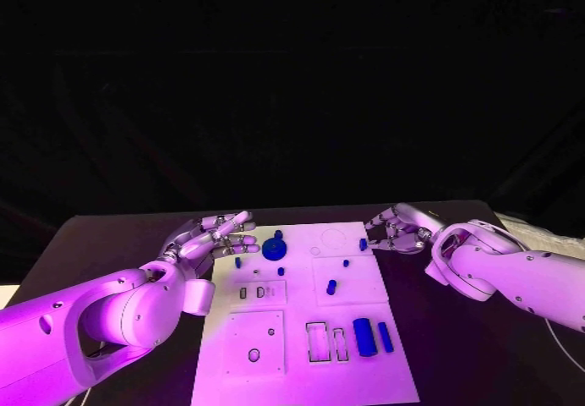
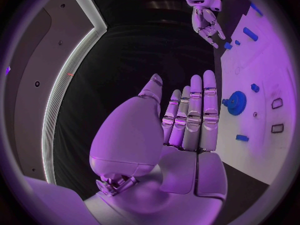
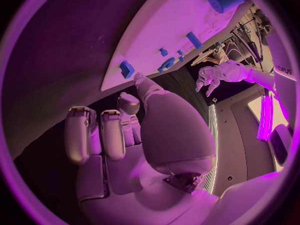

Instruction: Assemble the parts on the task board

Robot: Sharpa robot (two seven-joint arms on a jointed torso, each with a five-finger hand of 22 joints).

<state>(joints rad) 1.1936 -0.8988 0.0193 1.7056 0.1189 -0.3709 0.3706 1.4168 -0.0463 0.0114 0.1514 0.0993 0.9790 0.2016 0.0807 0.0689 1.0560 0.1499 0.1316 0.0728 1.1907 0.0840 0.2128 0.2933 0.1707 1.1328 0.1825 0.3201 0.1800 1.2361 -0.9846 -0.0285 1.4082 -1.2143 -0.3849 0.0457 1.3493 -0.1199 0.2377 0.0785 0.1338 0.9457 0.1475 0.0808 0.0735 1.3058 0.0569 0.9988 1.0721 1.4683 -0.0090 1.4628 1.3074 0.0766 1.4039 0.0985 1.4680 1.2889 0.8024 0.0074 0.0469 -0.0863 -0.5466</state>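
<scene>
both my hands are empty rn: left hand (image 1: 210, 239) flat and spread at the task board's (image 1: 305, 372) far left corner, right hand (image 1: 400, 228) loosely curled beside the small blue part (image 1: 363, 244) on its far right edge. a sloppy reach could knock that part off onto the tabletop (image 1: 110, 241).

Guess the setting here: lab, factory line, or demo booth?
Most likely a lab test bench or demo rig, not a line. A black table carries a single white task board with small blue parts such as a gear, the backdrop is dark, and the left hand and right hand are both empty.
</scene>
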